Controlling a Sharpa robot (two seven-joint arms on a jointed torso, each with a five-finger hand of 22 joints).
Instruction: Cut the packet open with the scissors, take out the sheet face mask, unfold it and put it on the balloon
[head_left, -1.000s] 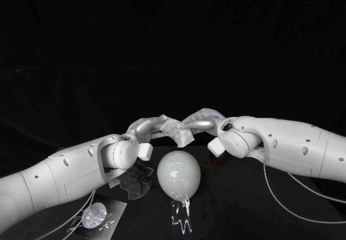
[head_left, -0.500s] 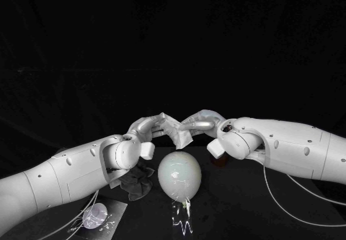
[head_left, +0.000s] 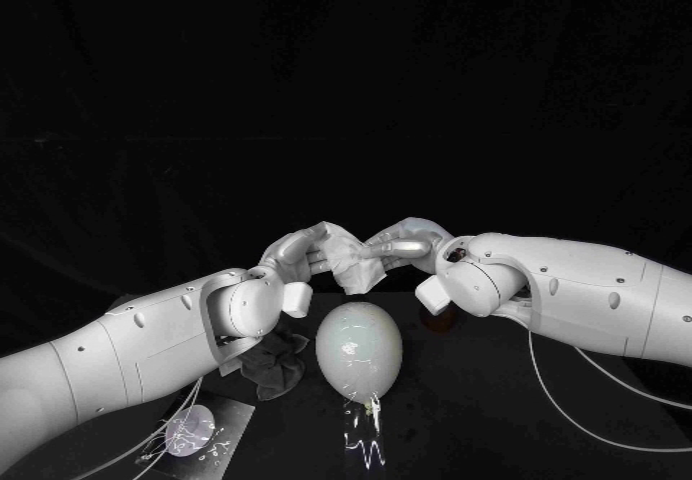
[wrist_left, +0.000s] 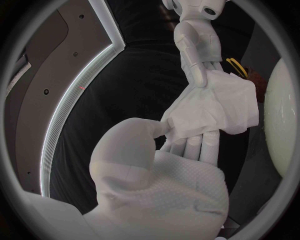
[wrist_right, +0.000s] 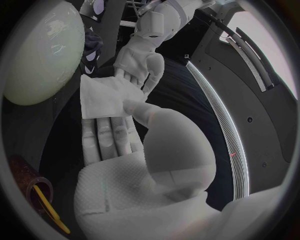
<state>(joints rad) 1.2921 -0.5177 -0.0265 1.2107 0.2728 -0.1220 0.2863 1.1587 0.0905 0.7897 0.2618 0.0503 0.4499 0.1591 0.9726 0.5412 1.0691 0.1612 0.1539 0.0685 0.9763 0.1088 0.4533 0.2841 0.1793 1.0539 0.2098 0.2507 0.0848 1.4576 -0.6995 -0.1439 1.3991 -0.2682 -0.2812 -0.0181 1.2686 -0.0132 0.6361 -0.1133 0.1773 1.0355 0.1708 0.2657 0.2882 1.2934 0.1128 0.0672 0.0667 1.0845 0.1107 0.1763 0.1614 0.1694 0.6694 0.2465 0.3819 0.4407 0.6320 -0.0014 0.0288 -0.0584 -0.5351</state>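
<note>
— So, where is the sheet face mask (head_left: 346, 260)?

— Up in the air between the two hands, above the far end of the balloon (head_left: 358, 350) and not on it. It is white, partly folded and creased.

— Who has hold of it?

— Both. The left hand (head_left: 294, 258) pinches one edge between thumb and fingers. The left wrist view shows the thumb pressed onto the sheet, with the other fingers lying straight behind it. The right hand (head_left: 407, 240) does the same from the opposite side, thumb on top and fingers flat underneath. The two hands nearly meet fingertip to fingertip.

— And the balloon?

— It lies on the black table (head_left: 490, 430), pale and egg-shaped, with its knotted end towards the robot. A clear, shiny plastic strip trails from the knot.

— Any sign of the scissors?

— Yes, the yellow-handled scissors (wrist_right: 47, 209) show in the right wrist view. They stand in a reddish-brown holder (wrist_right: 24, 172) on the table, under the right arm and beside the balloon.

— What about the packet?

— A flat dark packet (head_left: 195, 432) with a pale round print lies near the table's front edge, under the left arm. Between it and the balloon is a dark crumpled thing (head_left: 274, 362), just beside the balloon. I cannot tell what that is.
</note>
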